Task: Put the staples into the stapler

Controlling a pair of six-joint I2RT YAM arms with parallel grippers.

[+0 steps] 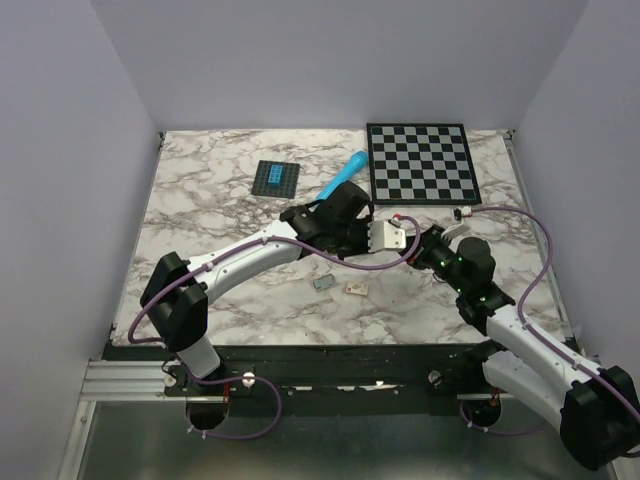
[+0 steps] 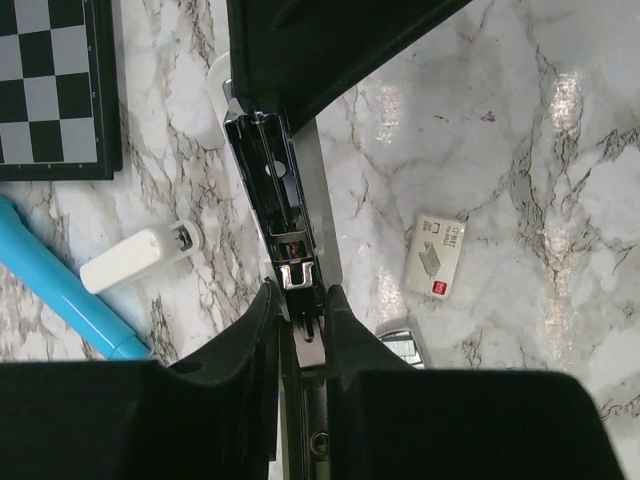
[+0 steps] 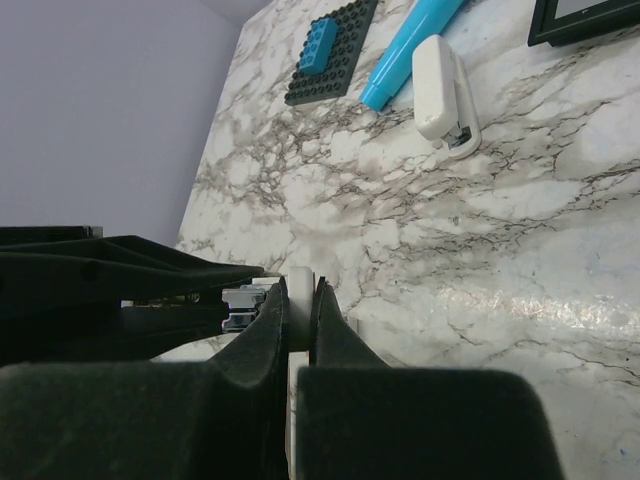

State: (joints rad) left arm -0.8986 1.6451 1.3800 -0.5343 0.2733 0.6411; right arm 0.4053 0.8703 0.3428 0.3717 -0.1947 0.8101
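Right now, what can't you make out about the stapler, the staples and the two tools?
1. Left wrist view: the rail of the stapler is hidden at both ends, by a black body above and the left tool below. Whether it is loaded is unclear.
2. Top view: the staples are too small for detail.
3. Right wrist view: the right tool covers most of the white part it pinches.

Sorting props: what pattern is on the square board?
The board has black-and-white checks; top view shows it best.
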